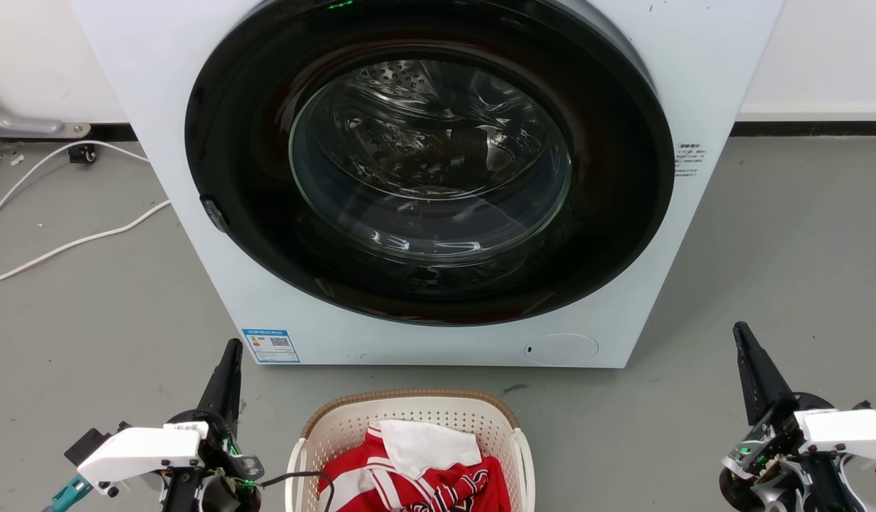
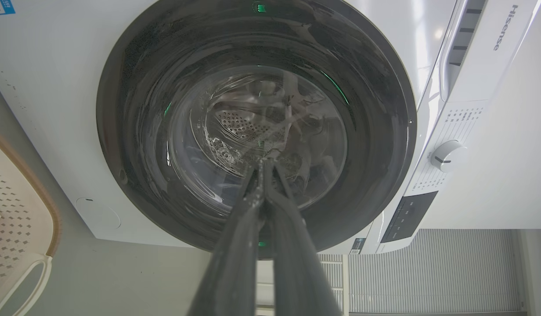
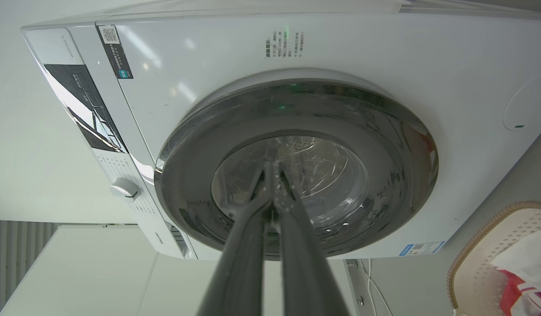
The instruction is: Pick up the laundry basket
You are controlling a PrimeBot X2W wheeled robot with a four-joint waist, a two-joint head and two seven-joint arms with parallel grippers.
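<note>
The laundry basket [image 1: 409,412], cream perforated plastic with a brown woven-look rim, sits on the floor at the bottom centre, red-and-white clothes inside. Its rim also edges the left wrist view [image 2: 29,184] and the right wrist view [image 3: 481,237]. My left gripper [image 1: 233,346] stands left of the basket, fingers pressed together and empty, as its own view [image 2: 264,163] confirms. Further off on the basket's right, my right gripper [image 1: 738,328] is also shut on nothing; the tips meet in its own view [image 3: 272,164]. Both are clear of the basket.
A white front-loading washing machine [image 1: 267,299] with a closed round dark door [image 1: 431,163] stands right behind the basket. White cables [image 1: 68,245] lie on the grey floor at the left. Open floor [image 1: 786,249] stretches to the right of the machine.
</note>
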